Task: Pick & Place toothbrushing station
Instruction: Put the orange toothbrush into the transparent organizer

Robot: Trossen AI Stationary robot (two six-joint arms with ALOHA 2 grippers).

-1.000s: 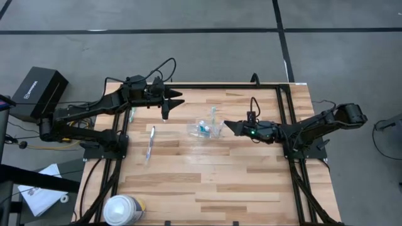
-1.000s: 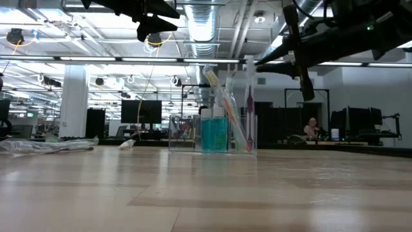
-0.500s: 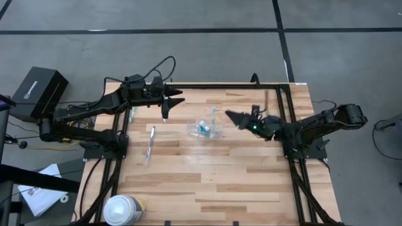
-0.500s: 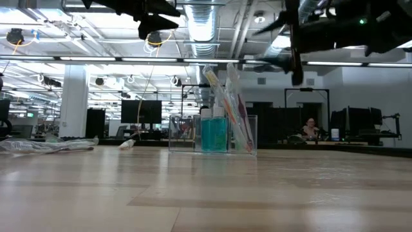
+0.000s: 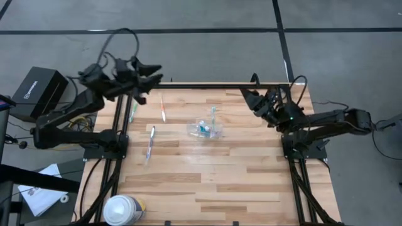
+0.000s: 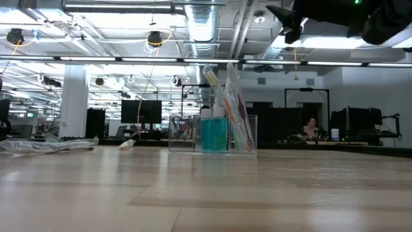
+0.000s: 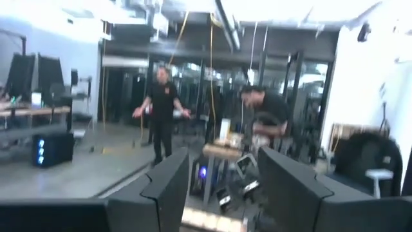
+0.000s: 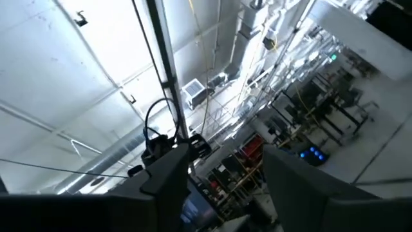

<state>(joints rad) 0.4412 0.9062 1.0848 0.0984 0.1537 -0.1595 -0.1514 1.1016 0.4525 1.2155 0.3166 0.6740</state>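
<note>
We see both hands, left hand [image 5: 152, 71] and right hand [image 5: 251, 97], open and empty above the wooden bench [image 5: 207, 182], flanking the small clear plastic cup [image 5: 205, 129] of toothbrushes.

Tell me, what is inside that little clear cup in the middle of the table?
The clear cup holds two small blue tubes with white tops and a few slim toothbrushes leaning out over its rim. Their lower ends overlap, so an exact count is hard.

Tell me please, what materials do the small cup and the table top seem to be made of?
The cup looks like clear, glossy plastic: the blue tubes and the toothbrushes inside show through its walls. The table top looks like light wood, joined strips with visible grain and a smooth, slightly shiny finish.
</note>
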